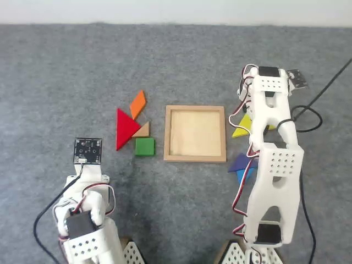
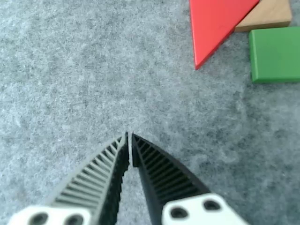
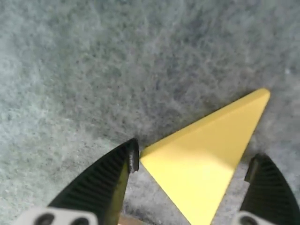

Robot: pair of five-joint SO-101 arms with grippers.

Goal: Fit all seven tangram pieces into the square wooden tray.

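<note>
Over on the right arm, the right gripper (image 3: 194,159) is down low over the grey felt with its jaws spread wide, straddling the yellow triangle (image 3: 211,150). One black ribbed fingertip (image 3: 132,154) sits right at the triangle's corner, the other stands just off the opposite edge, and nothing is clamped; whether either finger actually touches the piece is too close to call. The triangle lies flat on the felt, just to the right of the square wooden tray (image 1: 167,133), and it is partly covered by the white arm in the high view. Below it, a dark blue triangle (image 1: 241,162) and a light blue piece (image 1: 245,175) peek out from under the same arm. The tray has no piece in it. On its left side are an orange parallelogram (image 1: 138,104), a big red triangle (image 1: 125,127), a small tan triangle (image 1: 142,131) tucked against the red one, and a green square (image 1: 144,146) just below the tan. The left gripper (image 2: 130,137) has its jaws pressed together tip to tip, holding nothing, above bare felt and short of the red triangle's point.
</note>
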